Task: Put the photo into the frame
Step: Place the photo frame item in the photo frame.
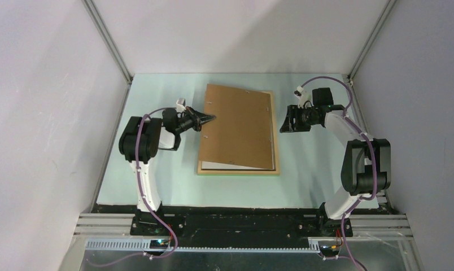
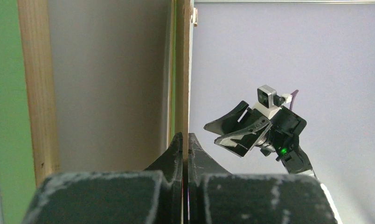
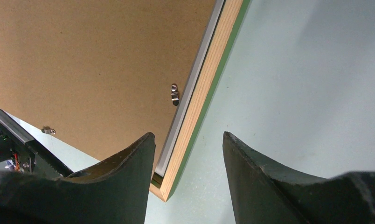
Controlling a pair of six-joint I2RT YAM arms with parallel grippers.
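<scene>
The frame (image 1: 239, 171) lies back up on the table, pale wood with a green edge (image 3: 209, 79). A brown backing board (image 1: 236, 127) rests askew over it. A white sliver of the photo (image 1: 227, 165) shows under the board's near left corner. My left gripper (image 1: 209, 118) is shut on the board's left edge, which appears edge-on in the left wrist view (image 2: 185, 135). My right gripper (image 1: 285, 125) stands open just off the frame's right rail. The frame's corner lies between its fingers (image 3: 188, 135), closer to the left one. The photo's printed side is hidden.
Small metal clips (image 3: 175, 94) sit on the board near its edge. Grey enclosure walls (image 1: 55, 113) and metal posts close in the pale green table (image 1: 309, 180). The arm bases (image 1: 157, 223) stand at the near edge.
</scene>
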